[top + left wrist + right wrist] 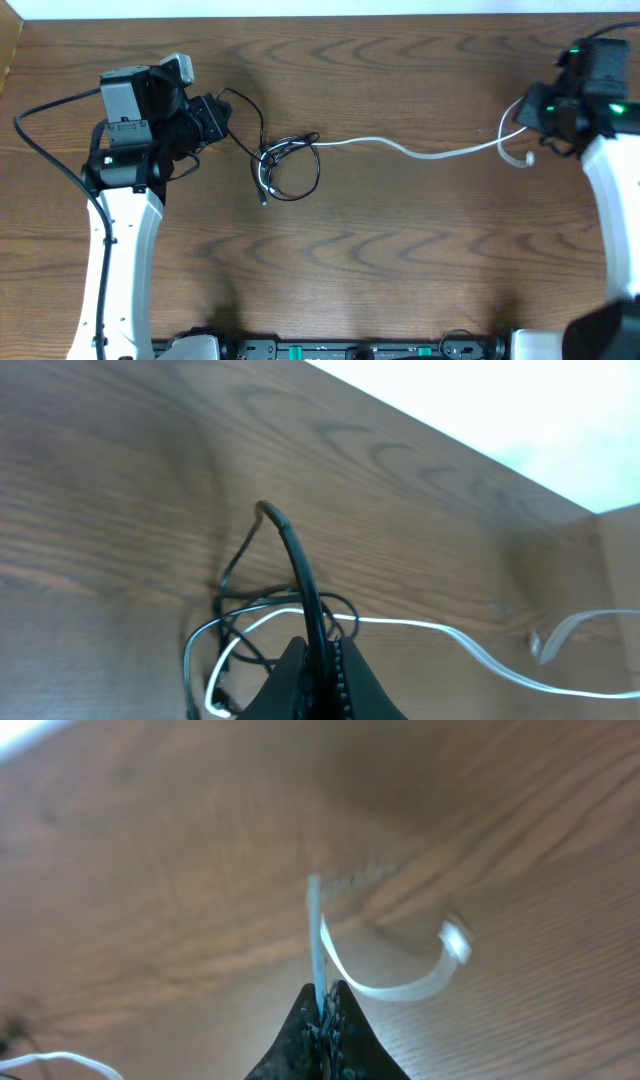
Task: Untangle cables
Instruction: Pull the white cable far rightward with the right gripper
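Note:
The black cable [316,172] lies in tangled loops left of the table's middle. One strand rises to my left gripper [222,112], which is shut on it. In the left wrist view the black cable [300,575] arcs up from between the closed fingers [352,678]. The white cable [420,153] runs from that tangle across the table to my right gripper [526,112]. In the right wrist view the right gripper [325,992] is shut on the white cable [395,990], whose short free end curls to a plug [455,940].
The left arm's own thick black wire [40,140] loops out at the far left. The table's back edge [320,14] runs along the top. Arm bases and hardware [340,348] line the front edge.

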Motion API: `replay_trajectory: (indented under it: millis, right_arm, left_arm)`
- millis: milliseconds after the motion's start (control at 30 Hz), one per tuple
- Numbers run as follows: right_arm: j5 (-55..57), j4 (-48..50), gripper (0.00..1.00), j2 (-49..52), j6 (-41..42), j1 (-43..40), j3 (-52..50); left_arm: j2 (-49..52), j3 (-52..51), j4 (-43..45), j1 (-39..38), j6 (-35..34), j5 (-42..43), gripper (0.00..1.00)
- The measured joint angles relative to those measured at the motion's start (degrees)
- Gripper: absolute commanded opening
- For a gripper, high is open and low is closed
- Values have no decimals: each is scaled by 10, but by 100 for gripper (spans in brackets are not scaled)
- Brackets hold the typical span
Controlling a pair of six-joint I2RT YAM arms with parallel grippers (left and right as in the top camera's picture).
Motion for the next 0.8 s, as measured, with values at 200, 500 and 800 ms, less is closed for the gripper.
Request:
replay_trajectory:
  millis: [200, 500, 800]
  right_arm:
    - [-118, 80, 1, -110, 3, -112, 0]
    - [-266, 125, 1, -229, 71, -317, 1]
    - [-293, 56, 1, -214, 76, -357, 1]
  left_arm:
    - [0, 0, -30, 0, 0, -35, 8]
    - [0, 0, -65, 0, 0, -98, 7]
    - [0, 0, -67, 0, 0, -135, 7]
